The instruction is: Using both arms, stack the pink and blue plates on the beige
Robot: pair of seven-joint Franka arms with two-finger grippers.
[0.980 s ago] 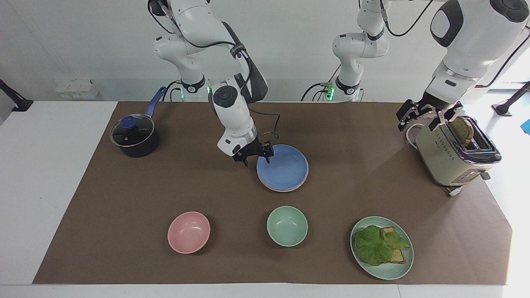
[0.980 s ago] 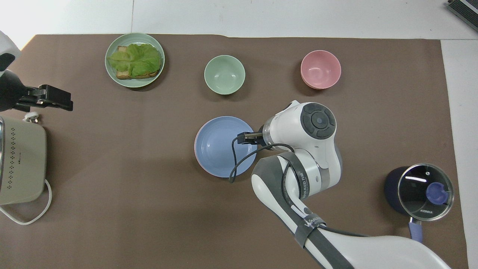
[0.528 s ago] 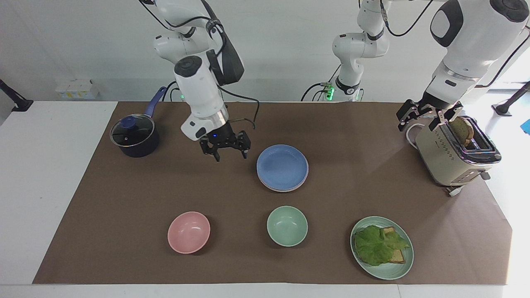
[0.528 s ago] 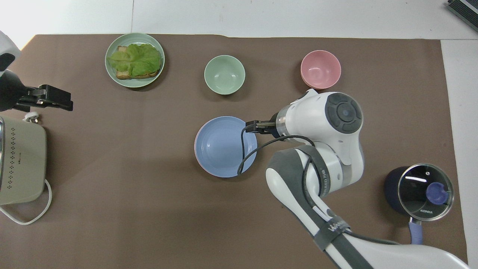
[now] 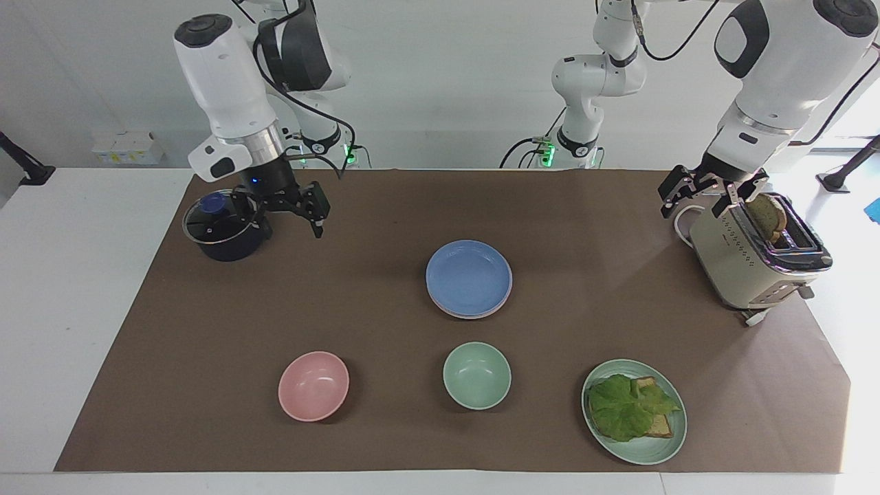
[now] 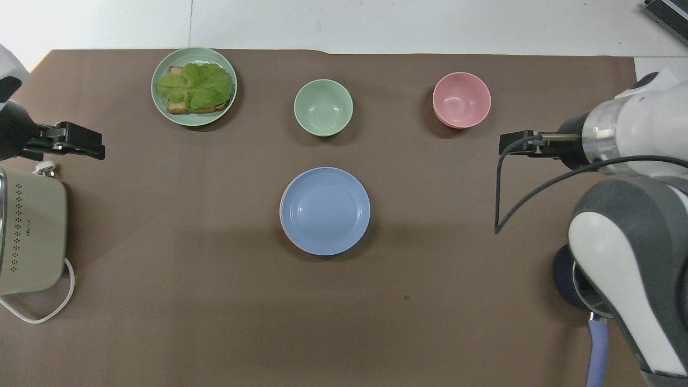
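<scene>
A blue plate [image 5: 469,277] [image 6: 325,209] tops a stack in the middle of the brown mat. The rim of a pink plate [image 5: 474,315] [image 6: 281,207] peeks out from under it. The beige plate is hidden; I cannot tell whether it lies beneath them. My right gripper [image 5: 280,214] [image 6: 513,144] hangs open and empty in the air, over the mat beside the pot and well clear of the stack. At the left arm's end, my left gripper [image 5: 696,205] [image 6: 80,141] waits open and empty just above the toaster's end.
A dark pot with a glass lid [image 5: 223,227] stands near the right arm's base. A pink bowl [image 5: 313,385] [image 6: 461,100], a green bowl [image 5: 476,375] [image 6: 323,107] and a mint plate [image 5: 670,447] [image 6: 193,122] of toast and lettuce line the edge farthest from the robots. Toaster [image 5: 749,261] [image 6: 29,236] holds bread.
My right gripper left the blue plate's rim, rose, and swung toward the pot at the right arm's end. The plates and the left arm have stayed put.
</scene>
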